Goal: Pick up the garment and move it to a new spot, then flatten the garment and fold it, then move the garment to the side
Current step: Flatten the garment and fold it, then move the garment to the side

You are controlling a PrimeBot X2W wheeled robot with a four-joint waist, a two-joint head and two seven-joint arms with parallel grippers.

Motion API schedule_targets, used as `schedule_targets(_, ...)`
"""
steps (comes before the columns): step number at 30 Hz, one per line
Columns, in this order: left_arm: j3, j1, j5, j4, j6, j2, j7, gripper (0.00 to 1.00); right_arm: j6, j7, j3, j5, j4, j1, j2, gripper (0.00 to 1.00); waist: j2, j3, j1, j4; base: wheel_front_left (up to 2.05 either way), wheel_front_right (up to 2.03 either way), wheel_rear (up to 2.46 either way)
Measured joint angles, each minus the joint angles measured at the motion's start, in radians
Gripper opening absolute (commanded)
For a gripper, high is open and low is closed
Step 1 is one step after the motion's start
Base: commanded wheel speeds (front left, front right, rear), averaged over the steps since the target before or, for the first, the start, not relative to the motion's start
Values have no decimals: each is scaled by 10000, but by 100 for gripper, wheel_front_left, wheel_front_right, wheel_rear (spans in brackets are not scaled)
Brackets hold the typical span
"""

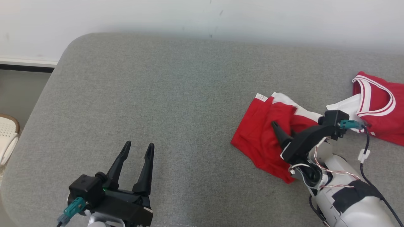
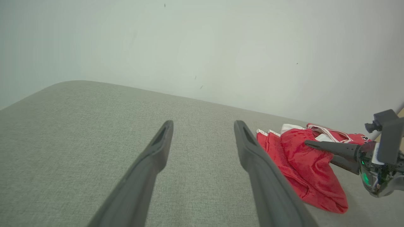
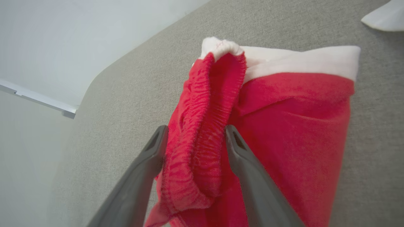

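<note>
The shorts [image 1: 258, 138] lie at the cushion's [image 1: 157, 94] right, their bunched waistband loose between the right gripper's [image 3: 196, 129] jaws; the left gripper's [image 1: 139, 144] jaws are held open. On lifting, the thick bunch could slip out, or the nearby jersey [image 1: 382, 116] be dragged.

You get bright, even, diffuse light, and shadows are faint. The wall [image 1: 202, 15] washes out at 12 o'clock in the head view. A soft shadow edges the garment [image 2: 315, 176] at 5 o'clock in the left wrist view. The right gripper [image 3: 196, 127] blurs toward 6 o'clock in its own view.
</note>
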Motion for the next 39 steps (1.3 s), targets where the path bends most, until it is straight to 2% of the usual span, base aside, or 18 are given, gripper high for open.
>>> schedule_targets(5, 109, 9, 17, -13, -81, 6, 0, 100, 113, -268, -84, 42, 44, -400, 351, 100, 0, -39, 0, -141, 0, 0, 0)
schedule_targets(10, 100, 4, 102, -8, -86, -13, 0, 100, 232, -568, -178, 90, 280, -555, 385, 100, 0, -85, 0, -283, 0, 0, 0)
schedule_targets(17, 251, 56, 125, -6, -171, 2, 0, 100, 821, -1177, -90, 92, 94, -319, 433, 100, -1, -213, -1, -480, 0, 0, 0)
schedule_targets(19, 332, 99, 146, -8, -171, 4, 0, 100, 892, -1383, -121, 92, -6, -118, 431, 100, -1, -256, 0, -561, 0, 0, 0)
schedule_targets(31, 387, 166, 422, -207, -174, -61, 0, 100, 991, -2418, -314, 52, -347, 1175, -215, 100, 0, -446, -2, -994, 0, 0, 0)
schedule_targets(39, 257, 158, 470, -288, -257, -88, 0, 100, 989, -2673, -560, 40, -2, 1394, -299, 100, 0, -319, -2, -930, 0, 0, 0)
